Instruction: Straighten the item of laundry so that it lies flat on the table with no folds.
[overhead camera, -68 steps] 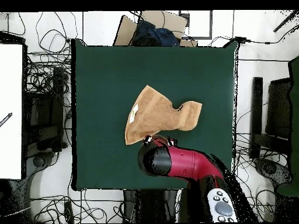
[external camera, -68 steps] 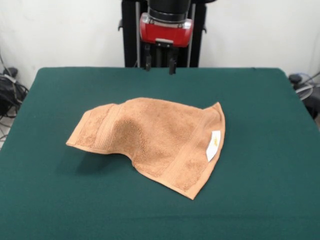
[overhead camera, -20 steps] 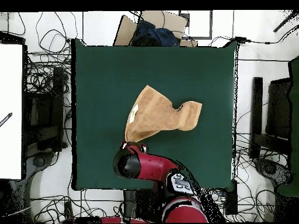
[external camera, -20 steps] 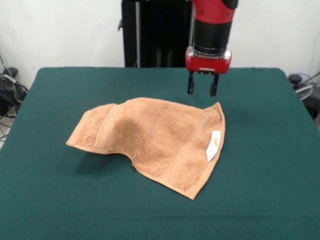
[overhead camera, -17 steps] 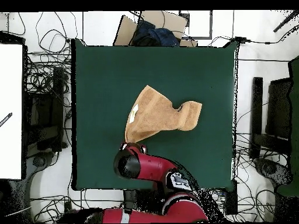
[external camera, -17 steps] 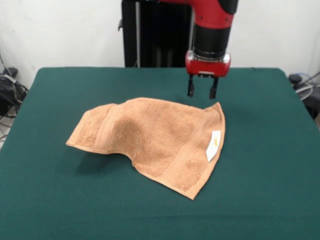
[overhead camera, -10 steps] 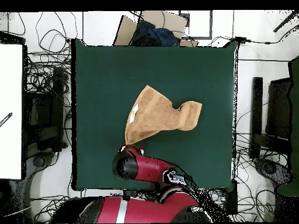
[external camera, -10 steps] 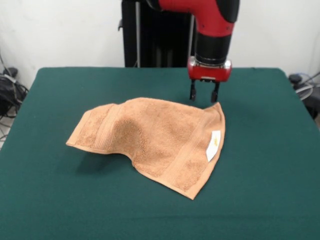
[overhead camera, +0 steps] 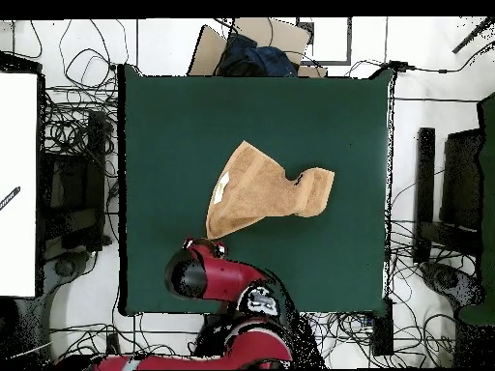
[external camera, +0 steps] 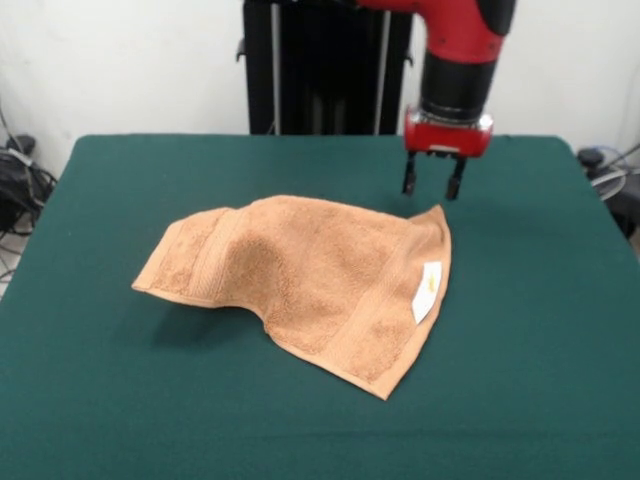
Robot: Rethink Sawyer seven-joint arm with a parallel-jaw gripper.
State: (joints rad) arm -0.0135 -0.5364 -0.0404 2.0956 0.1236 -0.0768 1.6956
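The orange-tan towel (external camera: 310, 275) lies crumpled in the middle of the dark green table (external camera: 120, 400). Its left part is humped and folded under, and a white label (external camera: 428, 290) shows on its right edge. In the overhead view the towel (overhead camera: 261, 193) is an irregular shape near the table's middle. My gripper (external camera: 432, 192) hangs open and empty just above and behind the towel's far right corner, its two dark fingers apart. In the overhead view the red arm (overhead camera: 208, 275) covers the gripper next to the towel's lower left corner.
The black pedestal (external camera: 325, 65) stands behind the table's far edge. Cables and equipment lie on the floor round the table (overhead camera: 68, 174). A cardboard box with dark cloth (overhead camera: 251, 48) sits beyond the table's top edge in the overhead view.
The gripper has come from the pedestal out to the towel's far right corner and lowered. In the last half second it shifted a little right in the front view. The towel has not moved.
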